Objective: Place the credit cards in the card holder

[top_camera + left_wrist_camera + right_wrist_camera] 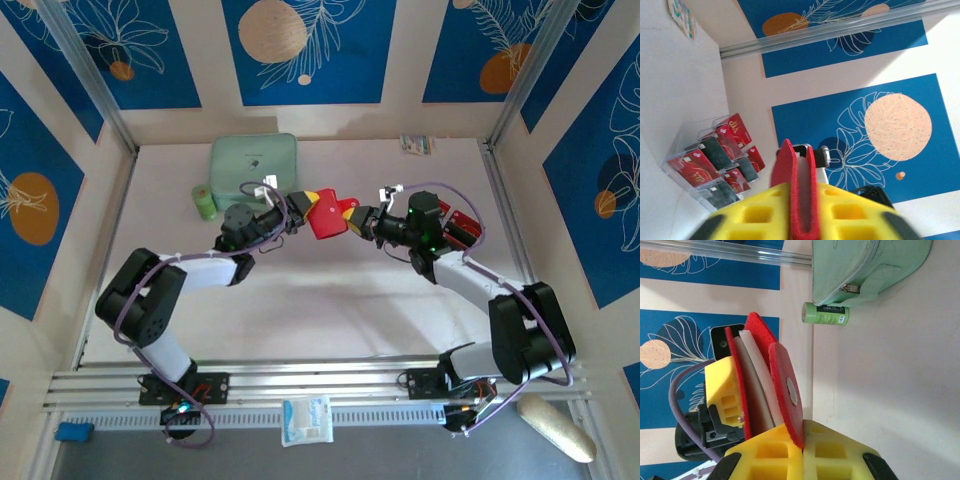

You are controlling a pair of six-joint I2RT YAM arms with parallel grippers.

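Both arms meet over the middle of the worktop (330,310), and the holder (325,218) hangs in the air between them. The left fingers (760,212) are around both red covers and the pale sleeves between them, seen edge-on from that wrist. The right fingers (775,455) pinch one flap, the one with the pale snap (788,386), so the holder fans open with its pale sleeves (756,375) showing between the covers.

No card is in either grip. The cards (462,222) sit in the clear stand (699,134), at 3 o'clock from the holder in the top view, just past the right wrist and well apart from the holder's mouth. That's the relation that matters: the right arm is plainly nearer the cards, but its fingers point toward 9 o'clock, away from the stand.

My read is that one side has to let go, probably the left, and reach round to 3 o'clock for a card while the right carries the holder alone. From the right wrist the sleeves appear to open toward 12 o'clock, long edges running 12 to 6, so a card would want to come in edge-first along that line. The risk is that the freed flap swings shut.
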